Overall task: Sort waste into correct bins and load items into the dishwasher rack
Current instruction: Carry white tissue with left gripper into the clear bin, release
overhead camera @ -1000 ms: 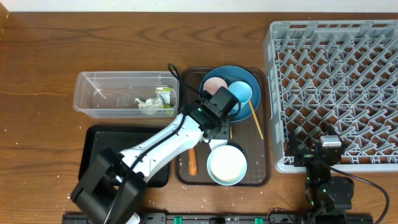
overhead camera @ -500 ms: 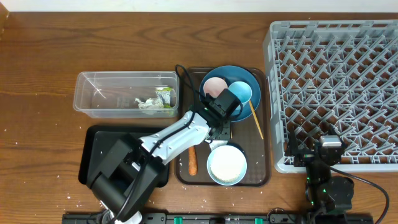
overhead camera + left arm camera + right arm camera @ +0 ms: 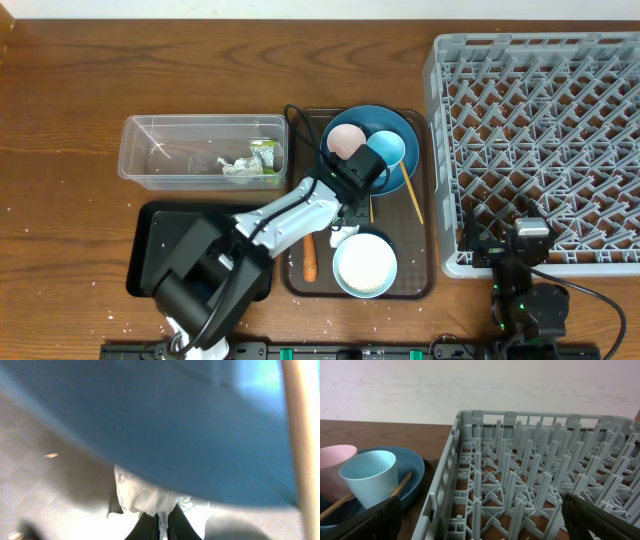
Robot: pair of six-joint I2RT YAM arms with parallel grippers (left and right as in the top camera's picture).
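The left gripper (image 3: 159, 527) is working low on the brown tray (image 3: 410, 250), at the rim of the blue plate (image 3: 370, 115). Its fingers are sitting narrow, seemingly pinching a white scrap (image 3: 142, 497). The right gripper (image 3: 480, 517) is waiting wide open beside the dishwasher rack (image 3: 540, 130). A straight lift, avoiding the plate rim and chopstick (image 3: 412, 195), is looking wisest before heading to the clear tub (image 3: 160, 150).

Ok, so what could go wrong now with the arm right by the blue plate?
The left gripper is right up by the edge of the blue plate; a nudge could tip the pink cup or light-blue cup standing on it. The chopstick leaning on that plate might roll off. The white bit at the fingertips looks barely held and could drop onto the brown tray.
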